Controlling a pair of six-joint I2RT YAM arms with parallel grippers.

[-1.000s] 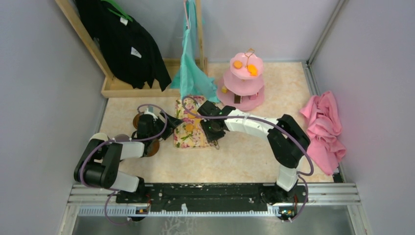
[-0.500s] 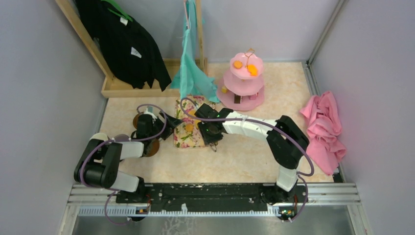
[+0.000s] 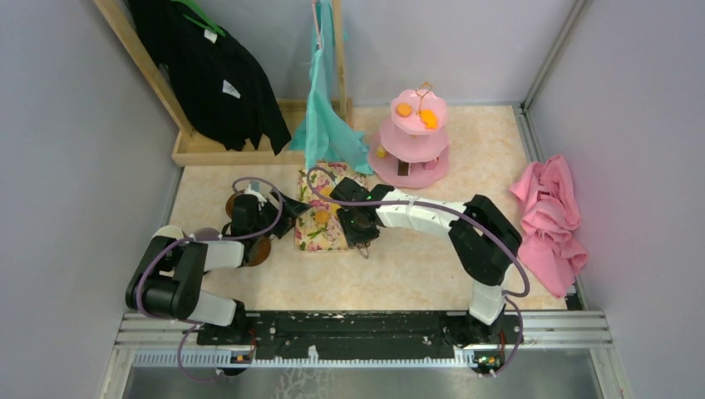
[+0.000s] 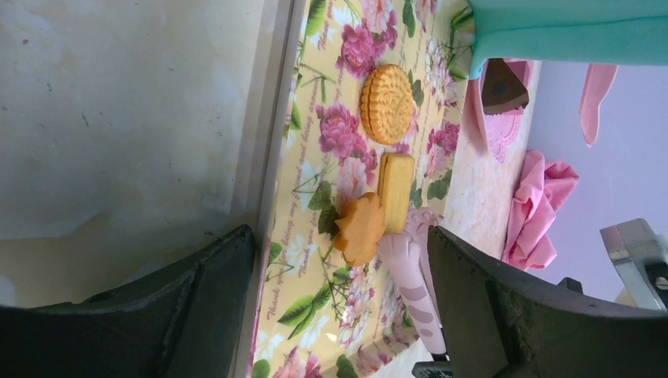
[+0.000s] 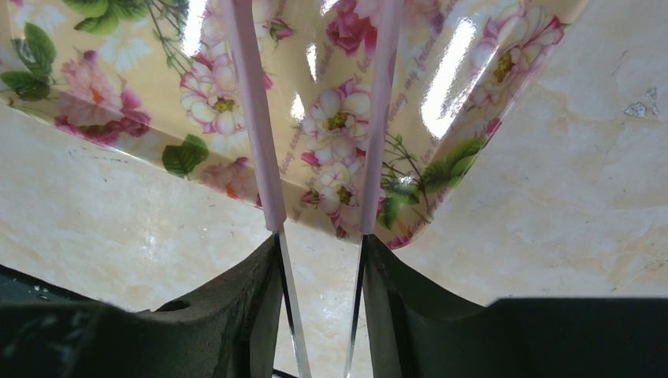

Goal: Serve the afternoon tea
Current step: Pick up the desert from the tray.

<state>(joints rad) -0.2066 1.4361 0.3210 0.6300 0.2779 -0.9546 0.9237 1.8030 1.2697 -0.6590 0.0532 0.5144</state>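
Having barely moved, my right pincer is gripping pink tongs, the orange snack lying at ten o'clock overhead.

The tray is showing a glossy yellow ground scattered with pink blooms and green leaves, and on it the round biscuit and flower-shaped snack are glowing orange beside a paler yellow wafer. The tongs are showing pale pink, banded with mauve stripes near the tip, while the three-tier stand is standing pink on a cream marbled table.
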